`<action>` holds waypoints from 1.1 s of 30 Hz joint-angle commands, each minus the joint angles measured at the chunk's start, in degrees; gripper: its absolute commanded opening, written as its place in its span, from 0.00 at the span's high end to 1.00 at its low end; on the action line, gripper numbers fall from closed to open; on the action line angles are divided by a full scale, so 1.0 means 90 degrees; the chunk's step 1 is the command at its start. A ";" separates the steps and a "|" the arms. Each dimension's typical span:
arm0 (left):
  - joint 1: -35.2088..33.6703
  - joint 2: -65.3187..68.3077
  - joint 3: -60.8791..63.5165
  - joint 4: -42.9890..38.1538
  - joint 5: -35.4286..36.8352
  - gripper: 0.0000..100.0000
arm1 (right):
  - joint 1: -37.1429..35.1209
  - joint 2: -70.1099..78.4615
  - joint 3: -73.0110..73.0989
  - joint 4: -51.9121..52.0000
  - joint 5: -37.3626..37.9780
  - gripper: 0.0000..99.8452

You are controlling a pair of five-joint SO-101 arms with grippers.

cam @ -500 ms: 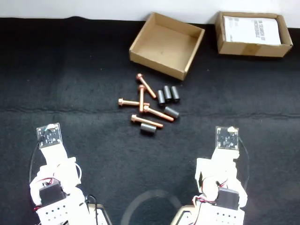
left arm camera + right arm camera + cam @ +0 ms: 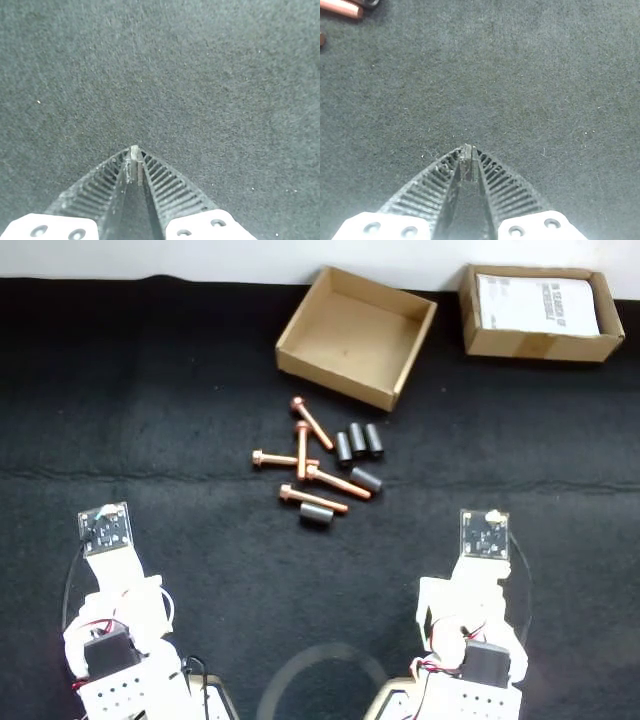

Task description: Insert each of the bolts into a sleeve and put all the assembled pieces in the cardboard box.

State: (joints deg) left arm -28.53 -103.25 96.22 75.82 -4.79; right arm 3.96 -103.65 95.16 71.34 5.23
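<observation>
Black felt worktop (image 2: pixel 150 390), all quiet. Loose bolts (image 2: pixel 301 450) and sleeves (image 2: pixel 357 438) lie in one pile mid-worktop, between the arms and w/in reach of either, I'd say. Looks like five of each, none mated yet. Open box (image 2: pixel 335 378) sits just beyond the pile, handy for drop-offs, nothing in it. L hand (image 2: pixel 134 155) and R hand (image 2: pixel 467 152) are parked low near their bases, tips pressed together, holding nothing. Job not started.

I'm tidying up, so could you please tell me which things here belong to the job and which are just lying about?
Job: five bolts, five sleeves, empty box.
Lying about: second box holding a printed sheet.
</observation>
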 commanded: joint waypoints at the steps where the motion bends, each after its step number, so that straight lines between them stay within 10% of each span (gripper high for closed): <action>1: 0.0093 -0.0044 0.0103 0.0029 -0.0039 0.99 | 0.0063 -0.0063 0.0894 -0.0063 0.0039 0.99; 33: 0.0093 -0.0044 0.0103 0.0029 -0.0039 0.99 | -0.0220 -0.0063 0.0894 -0.0054 0.0049 0.99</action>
State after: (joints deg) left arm -28.53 -103.25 96.22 75.82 -4.79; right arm 2.20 -103.65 95.16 71.34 5.23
